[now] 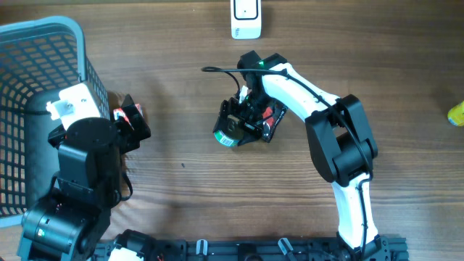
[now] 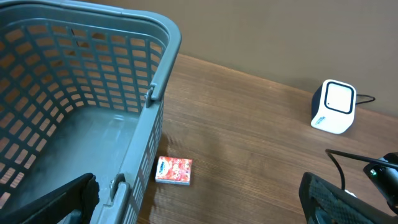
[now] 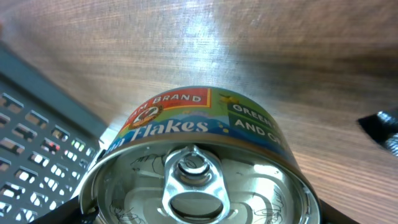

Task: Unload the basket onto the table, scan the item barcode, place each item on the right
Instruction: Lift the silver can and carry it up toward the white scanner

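Tin can (image 3: 186, 124) sits clamped in the right hand (image 1: 237, 127).

White right arm (image 1: 290, 80), black joints, thin black cable (image 1: 217, 70), perhaps a green light (image 1: 259, 64), mostly black left arm (image 1: 83, 145)

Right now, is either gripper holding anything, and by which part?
The right gripper holds the can across its side wall, lid facing the wrist camera. The left gripper is open, empty.
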Tool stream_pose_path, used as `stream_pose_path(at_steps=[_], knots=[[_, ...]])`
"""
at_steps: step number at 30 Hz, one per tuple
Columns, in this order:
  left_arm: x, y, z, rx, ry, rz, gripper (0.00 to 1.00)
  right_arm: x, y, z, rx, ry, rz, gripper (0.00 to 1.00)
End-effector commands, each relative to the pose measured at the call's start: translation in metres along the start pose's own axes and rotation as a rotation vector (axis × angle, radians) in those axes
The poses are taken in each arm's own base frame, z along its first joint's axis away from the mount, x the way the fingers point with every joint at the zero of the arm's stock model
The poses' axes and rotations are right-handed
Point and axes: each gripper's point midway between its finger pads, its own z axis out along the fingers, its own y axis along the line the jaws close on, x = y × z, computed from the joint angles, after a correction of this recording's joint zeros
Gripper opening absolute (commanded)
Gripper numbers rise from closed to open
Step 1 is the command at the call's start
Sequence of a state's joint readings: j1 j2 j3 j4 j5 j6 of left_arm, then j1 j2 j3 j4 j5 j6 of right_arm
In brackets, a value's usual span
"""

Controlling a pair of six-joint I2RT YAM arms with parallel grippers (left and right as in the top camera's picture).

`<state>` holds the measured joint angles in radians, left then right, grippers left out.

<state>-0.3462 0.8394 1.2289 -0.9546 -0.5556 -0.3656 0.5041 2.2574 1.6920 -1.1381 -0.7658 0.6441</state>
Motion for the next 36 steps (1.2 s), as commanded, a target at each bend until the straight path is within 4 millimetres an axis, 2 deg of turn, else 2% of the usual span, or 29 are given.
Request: stream_pose_path(at_steps=[1, 9, 16, 20, 27, 31, 36], knots=[[-0.003, 0.001, -0.002, -0.005, -0.010, -0.014, 1.00, 0.009, 0.001, 0.002, -0.028, 0.058, -0.012, 0.77], [-0.002, 0.001, -0.002, -0.005, -0.010, -0.014, 1.00, 0.018, 0.000, 0.002, -0.034, 0.096, -0.016, 0.76], [-0.002, 0.001, -0.002, -0.005, -0.010, -0.014, 1.00, 0.017, 0.000, 0.002, -0.035, 0.094, -0.024, 0.76], [-0.002, 0.000, -0.002, -0.002, -0.008, -0.015, 1.00, 0.012, 0.004, 0.002, -0.048, 0.074, -0.064, 0.73], [-0.002, 0.000, -0.002, -0.002, -0.009, -0.015, 1.00, -0.020, 0.017, 0.002, -0.072, -0.063, -0.232, 0.73], [-0.002, 0.000, -0.002, -0.002, -0.009, -0.015, 1.00, -0.052, 0.014, -0.003, 0.001, -0.211, -0.295, 0.73], [-0.002, 0.000, -0.001, -0.002, -0.008, -0.014, 1.00, -0.078, 0.015, -0.010, 0.058, -0.339, -0.364, 0.73]])
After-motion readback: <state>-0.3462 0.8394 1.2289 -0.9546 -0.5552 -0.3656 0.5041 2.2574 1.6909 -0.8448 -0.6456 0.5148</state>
